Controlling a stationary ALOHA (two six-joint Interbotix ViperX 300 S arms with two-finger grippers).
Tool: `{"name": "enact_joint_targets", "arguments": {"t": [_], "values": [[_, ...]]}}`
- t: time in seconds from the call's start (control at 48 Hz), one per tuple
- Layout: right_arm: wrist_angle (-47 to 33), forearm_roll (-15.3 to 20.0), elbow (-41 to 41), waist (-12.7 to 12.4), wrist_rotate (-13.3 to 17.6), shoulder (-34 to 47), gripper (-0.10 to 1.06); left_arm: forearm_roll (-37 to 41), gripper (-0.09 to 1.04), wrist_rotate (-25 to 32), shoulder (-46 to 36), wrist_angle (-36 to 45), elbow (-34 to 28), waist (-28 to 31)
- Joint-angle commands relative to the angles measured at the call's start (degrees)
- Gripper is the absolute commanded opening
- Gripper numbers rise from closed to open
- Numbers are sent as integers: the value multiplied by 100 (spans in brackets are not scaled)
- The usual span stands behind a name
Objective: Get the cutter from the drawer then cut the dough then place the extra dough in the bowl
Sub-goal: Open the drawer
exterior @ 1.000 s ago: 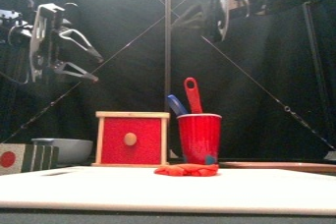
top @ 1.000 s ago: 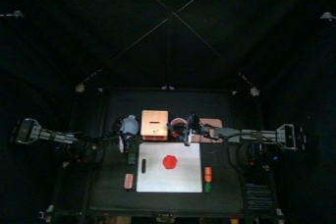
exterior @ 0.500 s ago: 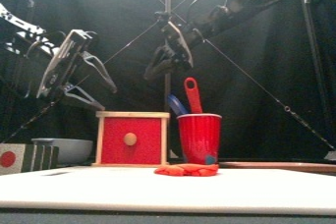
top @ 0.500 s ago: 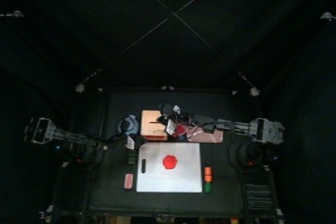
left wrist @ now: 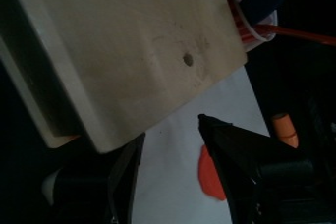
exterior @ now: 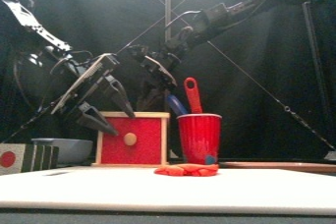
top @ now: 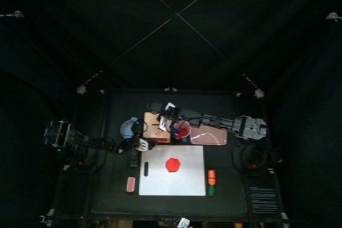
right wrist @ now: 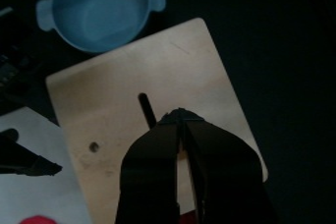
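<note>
At one box (exterior: 133, 140) on the tabletop (top: 110, 172), the left fingers (left wrist: 234, 159) hang spread apart beside it, the right fingers (right wrist: 178, 135) pressed together over its top. One red dough (exterior: 188, 170) disc lies on the single white board (exterior: 168, 191); one red cup (exterior: 199, 138) holds two knives (exterior: 194, 92), and one bowl (right wrist: 94, 12) sits beside the box

No text, label, brand or number can be read anywhere.
</note>
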Motion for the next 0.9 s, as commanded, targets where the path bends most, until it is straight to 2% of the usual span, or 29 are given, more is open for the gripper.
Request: {"name": "enact_joint_targets", "arguments": {"t": [0.021, 0.896], "values": [[334, -44, -352, -53, -18, 35, 2, -9, 84, 9, 167, -44, -281, 88], [404, -88, -334, -26, -35, 185, 2, -413, 83, 9, 527, 26, -483, 229]]}}
